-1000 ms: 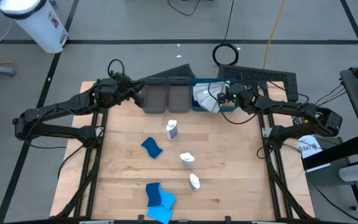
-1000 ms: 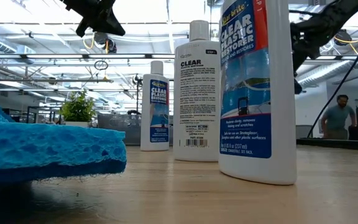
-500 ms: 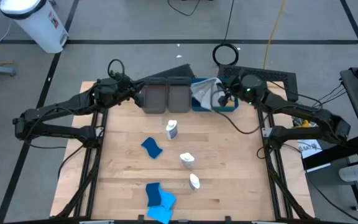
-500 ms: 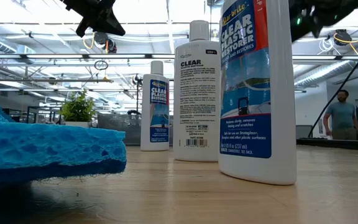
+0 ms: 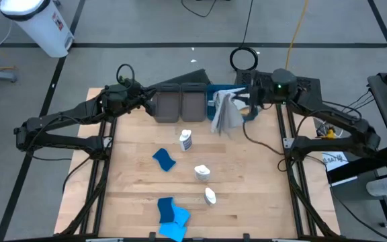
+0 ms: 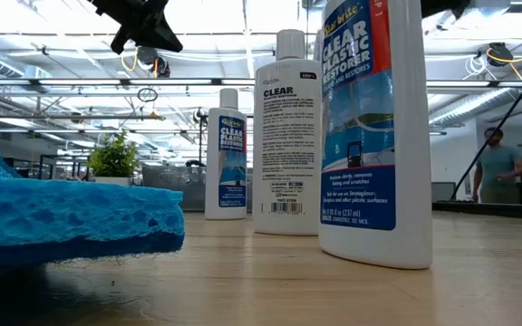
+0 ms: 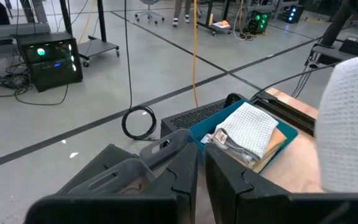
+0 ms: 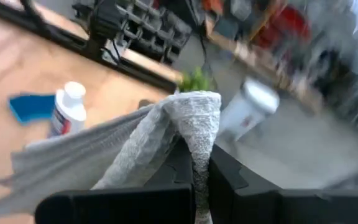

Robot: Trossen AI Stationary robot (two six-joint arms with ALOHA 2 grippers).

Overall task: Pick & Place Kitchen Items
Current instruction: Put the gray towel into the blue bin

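The right gripper (image 5: 242, 106) has its jaws pinched on a grey waffle-weave cloth (image 5: 225, 113), lifted and draping above the blue rectangular tray (image 7: 261, 134), where another folded cloth (image 7: 247, 132) lies. The left gripper (image 5: 149, 99) hovers by two grey trays (image 5: 180, 103), jaws nearly together, empty. Three white bottles (image 5: 185, 140) and blue sponges (image 5: 164, 158) dot the wooden surface (image 5: 247, 188).

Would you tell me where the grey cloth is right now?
In the high view the grey cloth hangs from the right gripper at the table's far right, over the blue tray, beside the grey trays.
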